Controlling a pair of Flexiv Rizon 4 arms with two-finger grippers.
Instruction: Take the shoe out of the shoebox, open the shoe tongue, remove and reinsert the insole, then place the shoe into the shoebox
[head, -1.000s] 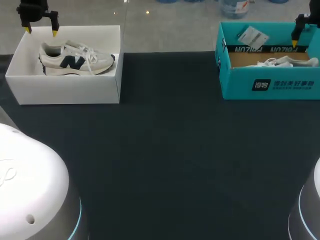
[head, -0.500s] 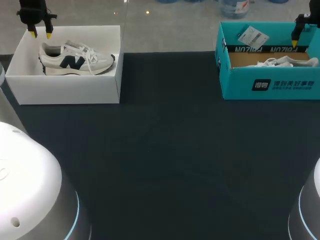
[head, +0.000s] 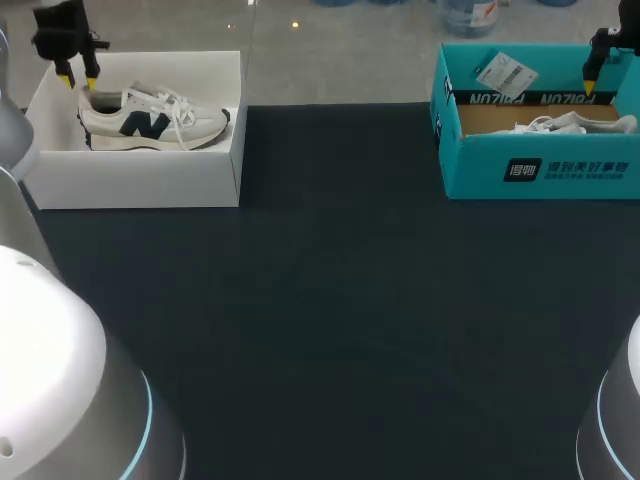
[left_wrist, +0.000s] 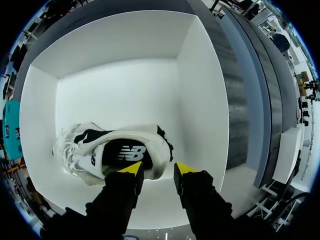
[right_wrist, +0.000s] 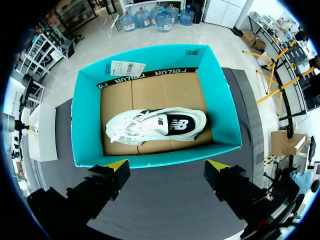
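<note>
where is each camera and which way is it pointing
Head view: above and behind the robot, looking down at the table; both arms enter from its sides.
Left wrist view: on the left wrist, looking past the left tool down at the shoe in the white box.
Right wrist view: on the right wrist, looking past the right tool down at another shoe in the teal box.
Head view shares both boxes with them.

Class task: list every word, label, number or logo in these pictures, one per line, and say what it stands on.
Teal shoebox front: white logo and characters, too small to read.
Its black inner strip: white letters, upside down, unclear.
Paper label on it: too small.
Sneaker in the white shoebox: dark side logo, no words.
Its insole: white logo, blurred.
Other sneaker, insole: same logo, blurred.
</note>
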